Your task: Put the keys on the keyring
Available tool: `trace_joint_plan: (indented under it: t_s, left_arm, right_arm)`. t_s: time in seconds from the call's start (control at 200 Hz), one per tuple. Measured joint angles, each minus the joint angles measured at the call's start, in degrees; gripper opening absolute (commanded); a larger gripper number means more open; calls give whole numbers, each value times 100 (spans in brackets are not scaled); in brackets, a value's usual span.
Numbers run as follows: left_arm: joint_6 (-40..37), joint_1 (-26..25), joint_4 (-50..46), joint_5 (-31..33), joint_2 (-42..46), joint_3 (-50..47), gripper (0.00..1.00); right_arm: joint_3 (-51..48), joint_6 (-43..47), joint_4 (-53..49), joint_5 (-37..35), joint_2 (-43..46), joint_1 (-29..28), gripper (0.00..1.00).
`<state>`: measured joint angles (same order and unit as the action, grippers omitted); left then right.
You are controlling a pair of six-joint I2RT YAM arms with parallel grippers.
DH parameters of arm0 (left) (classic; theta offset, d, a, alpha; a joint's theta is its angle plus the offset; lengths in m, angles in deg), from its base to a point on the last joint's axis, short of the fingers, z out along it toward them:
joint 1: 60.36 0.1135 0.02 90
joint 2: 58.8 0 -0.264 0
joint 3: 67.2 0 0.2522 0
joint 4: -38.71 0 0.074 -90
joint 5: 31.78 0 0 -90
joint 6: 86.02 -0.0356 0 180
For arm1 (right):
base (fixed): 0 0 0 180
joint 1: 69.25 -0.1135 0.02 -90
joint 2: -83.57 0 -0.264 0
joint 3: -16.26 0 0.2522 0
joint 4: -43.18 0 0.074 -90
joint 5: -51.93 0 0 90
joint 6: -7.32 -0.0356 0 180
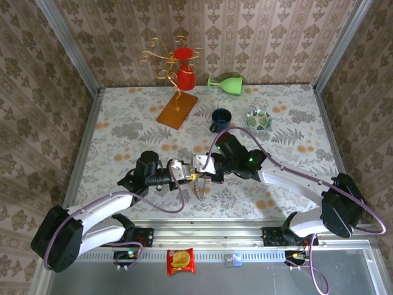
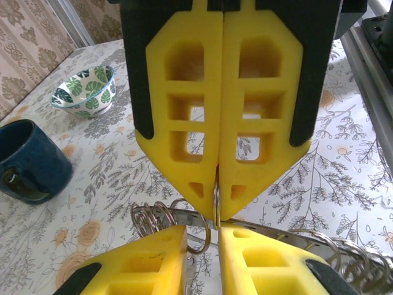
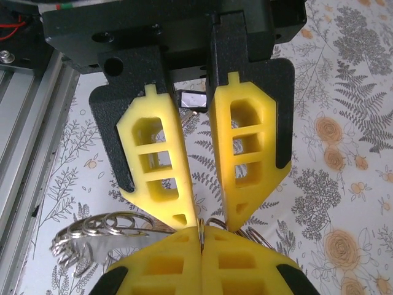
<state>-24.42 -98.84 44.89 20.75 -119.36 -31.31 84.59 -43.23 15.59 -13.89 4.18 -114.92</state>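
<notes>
While the right arm's fingers clamp the keyring [image 2: 216, 209], the mug [image 2: 27, 161] sits empty.

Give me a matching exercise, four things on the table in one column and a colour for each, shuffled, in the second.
1. mug
2. small bowl
3. goblet lying on its side
4. glass hanging on the gold rack

A. red
B. pale green
C. dark blue
D. white with green leaf pattern

Pairs: 1-C, 2-D, 3-B, 4-A
</notes>
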Motion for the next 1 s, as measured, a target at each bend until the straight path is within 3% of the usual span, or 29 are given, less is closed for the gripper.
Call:
trace_joint_plan:
  t_s: [0.335,0.545,0.815,1.0]
  left_arm:
    - [13,33,-22,-92,-66,0,17]
    - [-7,39,-17,-129,-96,0,1]
    - [-76,48,-15,-107,-96,0,0]
    - [-142,20,-13,-96,-96,0,0]
  right_arm:
    - [-26,-15,83,-284,-114,-101,0]
    - [-26,26,87,-361,-133,-105,0]
    - [-26,111,120,-479,-131,-120,24]
    - [-42,142,122,-544,-59,-107,28]
